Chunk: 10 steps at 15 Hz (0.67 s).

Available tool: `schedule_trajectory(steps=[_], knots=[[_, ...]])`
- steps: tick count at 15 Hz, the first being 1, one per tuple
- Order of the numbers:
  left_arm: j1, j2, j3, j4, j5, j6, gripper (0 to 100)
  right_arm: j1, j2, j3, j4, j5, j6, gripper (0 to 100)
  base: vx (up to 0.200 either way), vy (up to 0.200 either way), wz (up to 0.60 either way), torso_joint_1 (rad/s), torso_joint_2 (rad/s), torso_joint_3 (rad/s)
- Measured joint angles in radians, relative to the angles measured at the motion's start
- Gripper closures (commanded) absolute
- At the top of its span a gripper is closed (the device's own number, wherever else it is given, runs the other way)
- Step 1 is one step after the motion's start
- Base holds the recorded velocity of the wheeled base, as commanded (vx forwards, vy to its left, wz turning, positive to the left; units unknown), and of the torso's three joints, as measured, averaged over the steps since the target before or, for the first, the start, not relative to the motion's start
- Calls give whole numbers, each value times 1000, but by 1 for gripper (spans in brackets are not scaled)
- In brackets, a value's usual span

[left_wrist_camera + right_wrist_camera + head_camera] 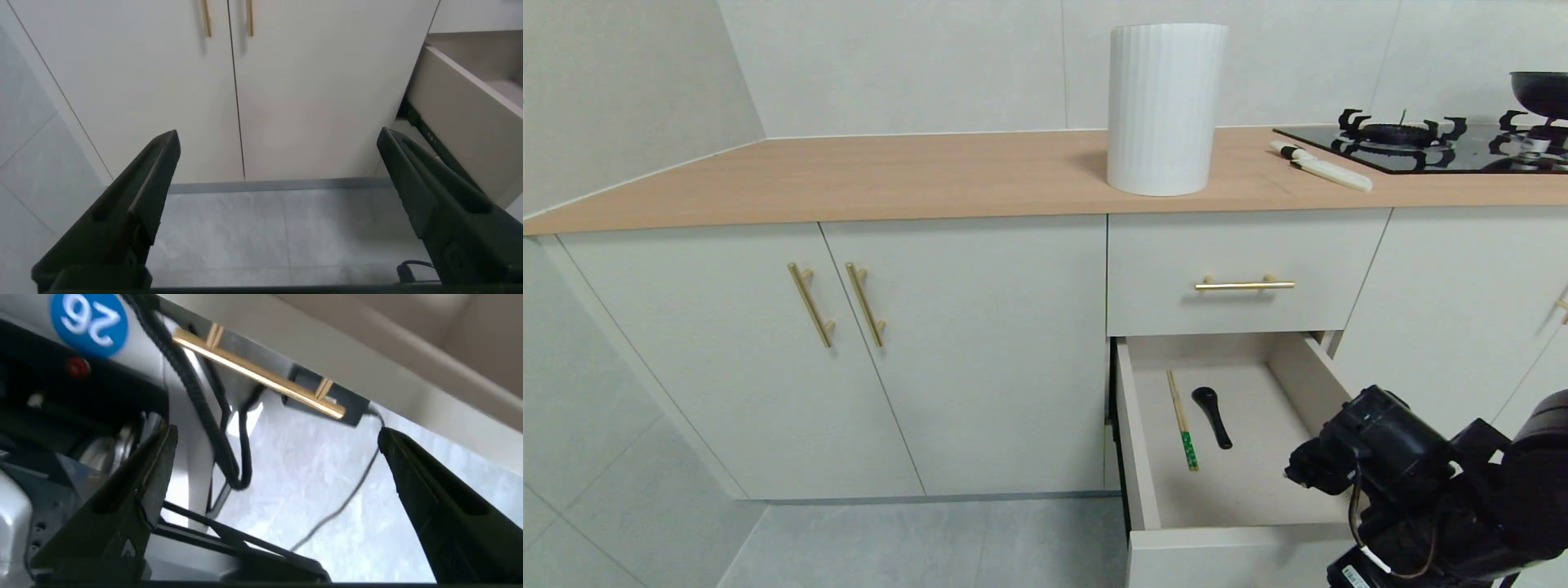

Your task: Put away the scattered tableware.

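The lower drawer [1137, 441] is pulled out. Inside it lie a pair of wooden chopsticks [1183, 420] with green ends and, just to their right, a black spoon [1213, 415]. A white-bladed knife [1321, 167] lies on the wooden counter beside the stove. My right arm [1413, 482] sits low at the drawer's front right corner. The right gripper [276, 433] is open and holds nothing, with the drawer's gold handle [270, 371] ahead of it. The left gripper [278, 143] is open and holds nothing, facing the cabinet doors [237, 82] low above the floor, left of the drawer's side [466, 98].
A tall white ribbed container [1164, 106] stands on the counter [890, 175] above the drawers. A black gas stove [1421, 139] with a dark pan [1539, 90] is at the far right. A shut upper drawer [1241, 269] sits above the open one. Grey floor tiles lie left of the drawer.
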Motion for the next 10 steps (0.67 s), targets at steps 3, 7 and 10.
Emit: schedule_trajectory(steps=[3,7,10], knots=[[0,0,0,0,0,0,0,-1,43,-14,-9,-3,37,0,0,0,0,0,0,0],[0,0,0,0,0,0,0,-3,92,-40,-7,-30,94,0,0,0,0,0,0,0],[0,0,0,0,0,0,0,-6,133,-74,-25,-61,160,0,0,0,0,0,0,0]])
